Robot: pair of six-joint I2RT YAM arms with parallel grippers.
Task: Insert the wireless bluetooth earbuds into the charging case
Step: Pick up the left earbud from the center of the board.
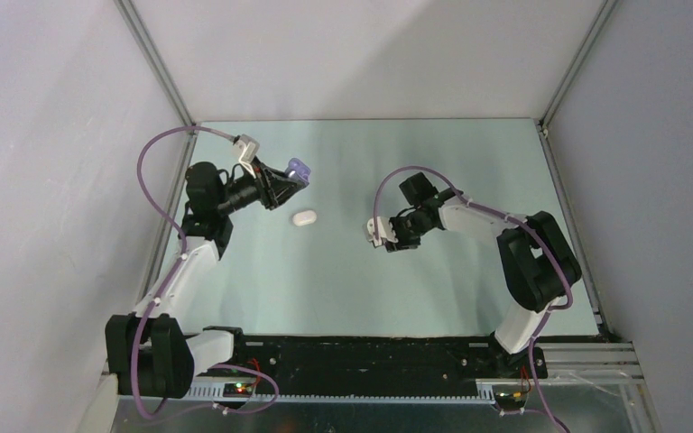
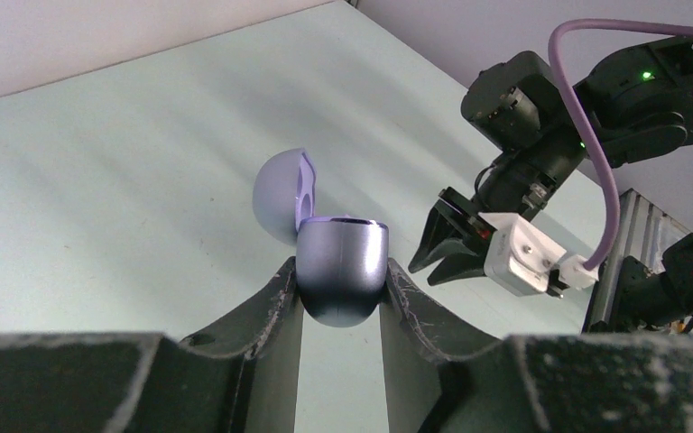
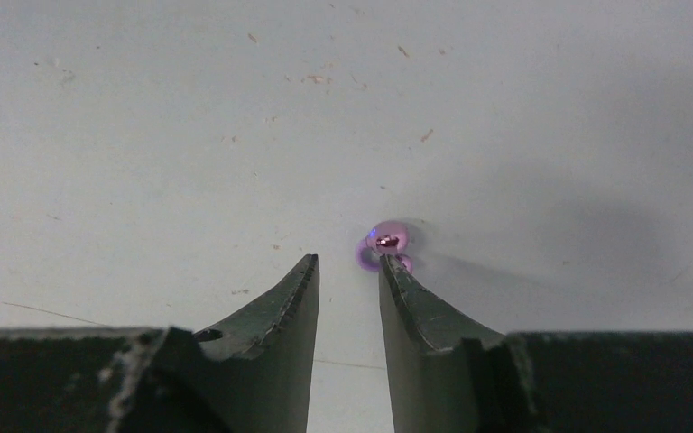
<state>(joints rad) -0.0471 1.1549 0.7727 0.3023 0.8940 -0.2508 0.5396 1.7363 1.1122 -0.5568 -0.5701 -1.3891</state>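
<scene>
**Purple earbud off-centre at the right claw's tip**

Right gripper (image 3: 347,263): jaws are held a narrow way apart, nothing between them. The purple earbud (image 3: 386,244) lies on the table (image 3: 144,135), right at the tip on the right side of the wrist view and just outside the gap; its long axis cannot be told. A small sideways shift is judged necessary before closing. The purple charging case (image 2: 343,244), lid open, is pinched in the left gripper (image 2: 340,280), well apart; the right arm is nearer

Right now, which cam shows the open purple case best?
Left wrist: the purple case sits close up, open, clamped in the left gripper. Top external shows only a small purple speck; right wrist doesn't show it.
</scene>
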